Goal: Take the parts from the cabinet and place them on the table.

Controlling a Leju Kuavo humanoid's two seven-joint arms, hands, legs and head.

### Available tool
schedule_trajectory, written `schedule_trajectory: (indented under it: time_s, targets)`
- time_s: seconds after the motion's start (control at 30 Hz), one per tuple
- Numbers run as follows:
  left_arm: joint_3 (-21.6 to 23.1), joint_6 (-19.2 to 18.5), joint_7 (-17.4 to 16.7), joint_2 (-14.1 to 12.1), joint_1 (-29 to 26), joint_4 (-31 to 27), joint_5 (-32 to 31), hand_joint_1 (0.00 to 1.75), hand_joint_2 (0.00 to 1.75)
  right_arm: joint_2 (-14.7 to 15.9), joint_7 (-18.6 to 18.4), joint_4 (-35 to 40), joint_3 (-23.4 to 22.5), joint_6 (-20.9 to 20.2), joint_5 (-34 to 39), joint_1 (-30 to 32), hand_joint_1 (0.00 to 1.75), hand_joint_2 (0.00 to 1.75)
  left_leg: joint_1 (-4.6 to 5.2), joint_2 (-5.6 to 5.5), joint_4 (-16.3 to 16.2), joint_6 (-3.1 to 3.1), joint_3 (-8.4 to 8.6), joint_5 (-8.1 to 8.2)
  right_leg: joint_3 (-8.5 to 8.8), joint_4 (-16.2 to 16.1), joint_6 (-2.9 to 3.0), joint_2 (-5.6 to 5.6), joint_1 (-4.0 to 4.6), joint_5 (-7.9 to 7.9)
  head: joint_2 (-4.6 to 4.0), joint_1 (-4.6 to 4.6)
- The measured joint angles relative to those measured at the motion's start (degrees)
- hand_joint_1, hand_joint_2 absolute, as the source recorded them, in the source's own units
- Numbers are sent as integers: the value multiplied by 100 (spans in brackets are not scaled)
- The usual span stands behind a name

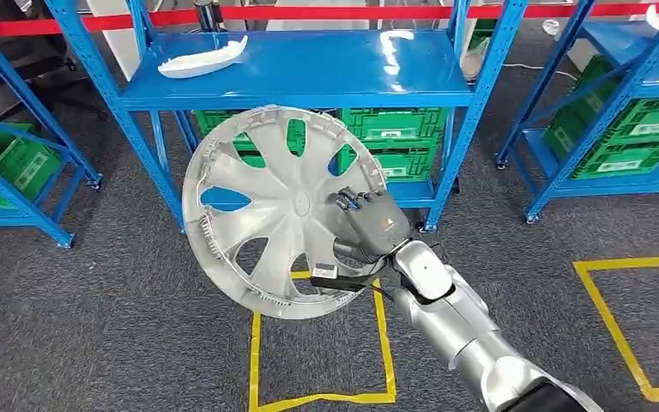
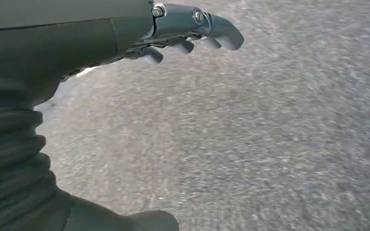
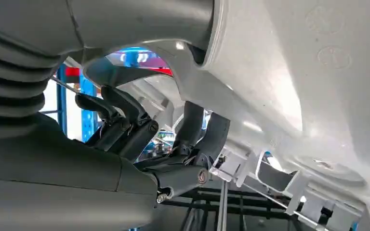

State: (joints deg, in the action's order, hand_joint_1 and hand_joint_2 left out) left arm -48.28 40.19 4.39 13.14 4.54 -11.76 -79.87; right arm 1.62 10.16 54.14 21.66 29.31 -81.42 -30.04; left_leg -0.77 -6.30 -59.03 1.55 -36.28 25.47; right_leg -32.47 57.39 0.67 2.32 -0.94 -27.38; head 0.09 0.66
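While my right hand (image 1: 376,225) grips the silver hubcap (image 1: 279,210) at frame centre, no writing is legible; my left hand (image 2: 192,29) hangs empty, fingers apart, over grey floor (image 2: 250,144).

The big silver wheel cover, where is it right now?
In the head view, the wheel cover is held up by the right robot hand at centre, in front of the blue shelf.

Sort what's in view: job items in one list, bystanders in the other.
Job:
hubcap, held up by the right hand
white part lying on the shelf
left hand, holding nothing, over the floor

Lying about:
green crates under the shelf
yellow floor markings
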Motion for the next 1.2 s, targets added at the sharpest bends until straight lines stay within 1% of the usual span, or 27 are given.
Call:
schedule_trajectory:
  time_s: [0.03, 0.07, 0.13, 0.17, 0.23, 0.27, 0.3, 0.33, 0.37, 0.47, 0.5, 0.53, 0.57, 0.63, 0.67, 0.7, 0.77, 0.8, 0.83, 0.87, 0.97, 1.0, 1.03, 1.07, 1.1, 1.17, 1.2]
  targets:
    - [0, 2, -11, 2, 19, 2, -9, 0, 175, 0, -13, 5, 0, 13, 2, 3, 175, 0, 20, 326, -221, 39, -111, 177, 9, -26, 50, -62, -10, 17, 0, -97]
    - [0, 0, -13, -4, 48, 7, -18, 0, 175, 2, -24, 4, 0, 9, -2, 3, 175, 0, 12, 486, -627, 76, -301, 405, 5, -24, 58, -155, -3, 17, 0, -97]
    - [2, 0, -30, -13, 70, 9, -28, 0, 175, 11, -42, 4, 0, -22, -20, 39, 175, 0, -3, 584, -1465, 130, -675, 746, -1, -14, 62, -332, 9, 12, 0, -99]
    - [4, 0, -37, -15, 68, 9, -37, 0, 175, 11, -39, 4, 0, -24, -20, 58, 175, 0, -6, 597, -1633, 148, -740, 756, -7, -7, 61, -406, 9, 11, 0, -99]
    - [2, 0, -59, -33, 61, 13, -50, 0, 175, 11, -35, 4, 0, -24, -33, 74, 175, 0, -12, 623, -1201, 152, -483, 450, -8, 7, 52, -548, 9, 0, 0, -101]
    - [4, 0, -61, -42, 66, 13, -52, 0, 175, 11, -35, 4, 0, -20, -33, 71, 175, 0, -11, 700, -656, 139, -179, 203, -4, 21, 30, -618, 9, -15, 0, -99]
    - [4, 0, -61, -46, 71, 11, -55, 0, 175, 11, -33, 7, 0, -13, -33, 70, 175, 0, -3, 906, -140, 119, 122, 22, 7, 37, 6, -674, 12, -32, 0, -101]
    - [9, 0, -61, -46, 87, 13, -55, 0, 175, 13, -22, 7, 0, 0, -33, 68, 175, 0, 70, 1129, 54, 72, 214, 134, -3, 53, -28, -720, 67, -54, 0, -110]
    - [9, 0, -61, -46, 93, 13, -57, 0, 175, 20, -11, 7, 0, 4, -31, 66, 175, 0, 45, 1008, 66, -31, 200, 76, -9, 70, -54, -760, 82, -56, 0, -105]
    - [9, 0, -72, -46, 78, 13, -55, 0, 175, 17, 44, 7, 2, 4, -33, 68, 175, 0, 71, 820, 59, -141, 139, 55, 12, 55, -142, -932, 79, -58, 0, -95]
    - [9, 0, -77, -44, 71, 13, -52, 0, 175, 20, 44, 9, 2, 4, -29, 65, 175, 0, 29, 757, 91, -192, 159, 20, -1, 105, -189, -813, 43, -125, 0, -88]
    - [9, 0, -77, -44, 73, 11, -44, 0, 175, 20, 48, 9, 2, 11, -22, 66, 175, 0, 25, 703, 100, -217, 150, 5, -73, 291, -206, -538, 29, -272, 0, -86]
    - [9, 0, -77, -46, 84, 9, -42, 0, 175, 24, 61, 9, 2, 15, -15, 70, 175, 0, 22, 656, 100, -245, 138, -6, -250, 692, -213, -370, 23, -510, 0, -68]
    - [9, 0, -76, -39, 89, 11, -33, 0, 175, 33, 57, 7, 2, 13, -9, 105, 175, 0, 28, 505, 95, -262, 123, -16, -688, 1639, -226, -266, 29, -905, 0, -68]
    - [9, 0, -79, -39, 81, 11, -15, 0, 175, 35, 65, 4, 2, 13, -7, 124, 175, 0, 29, 432, 86, -261, 115, -17, -812, 1885, -227, -258, 30, -943, 0, -66]
    - [9, 0, -83, -39, 68, 11, -2, 0, 175, 41, 63, 2, 2, 13, -4, 134, 175, 0, 29, 354, 73, -257, 109, -20, -815, 1872, -223, -257, 27, -866, 0, -66]
    - [9, 0, -87, -39, 64, 11, 2, 0, 175, 41, 63, 0, 2, 11, 2, 120, 175, 0, 24, 194, 32, -242, 96, -24, -495, 1188, -206, -212, 4, -416, 0, -66]
    - [9, 0, -85, -35, 68, 11, 9, 0, 175, 41, 65, 0, 2, 11, 4, 100, 175, 0, 19, 120, 3, -217, 86, -17, -230, 654, -201, -71, -18, -161, 0, -66]
    - [9, 0, -85, -31, 70, 11, 15, 0, 175, 41, 74, 0, 2, 9, 7, 73, 175, 0, 12, 60, -25, -182, 53, -15, -68, 282, -193, 296, -63, -144, 0, -64]
    - [9, 0, -87, -33, 85, 4, 31, 0, 175, 41, 83, -2, 4, 9, 11, 57, 175, 0, 45, -12, -72, -127, 3, -17, -54, 208, -193, 323, -56, -166, 0, -77]
    - [9, 0, -96, -33, 66, 11, -9, 0, 175, 39, 68, -24, 4, -7, 13, 56, 175, 0, -20, -222, 22, 26, -49, -118, -71, 224, -86, 124, 14, -129, 0, -68]
    - [9, 0, -105, -37, 66, 13, -33, 0, 175, 28, 63, -24, 4, -2, 15, 55, 175, 0, -24, -266, 12, 51, -91, -121, -62, 166, -29, 27, -55, -90, 0, -71]
    - [15, 0, -116, -33, 64, 17, -63, 0, 175, 26, 61, -24, 4, 2, 22, 54, 175, 0, 13, 43, -85, 61, -136, -44, -47, 150, 1, -44, -39, -74, 0, -92]
    - [18, 0, -116, -33, 88, 20, -81, 0, 175, 28, 63, -24, 4, 20, 33, 58, 175, 0, 25, 329, -381, 73, -265, 159, -49, 147, 39, -112, -34, -68, 0, -162]
    - [20, -2, -120, -33, 118, 22, -111, 0, 175, 43, 63, -24, 4, 31, 52, 77, 175, 0, 19, 483, -823, 95, -463, 393, -53, 149, 49, -192, -14, -69, 0, -164]
    - [39, -11, -120, -26, 158, 26, -160, 0, 175, 101, 63, -24, 4, 37, 77, 165, 175, 0, 10, 589, -1624, 116, -809, 701, -54, 155, 65, -385, 9, -80, 0, -164]
    - [57, -24, -122, -22, 161, 31, -192, 0, 175, 131, 68, -22, 4, 37, 90, 214, 175, 0, 7, 603, -1744, 120, -846, 704, -54, 157, 68, -467, 13, -83, 0, -164]
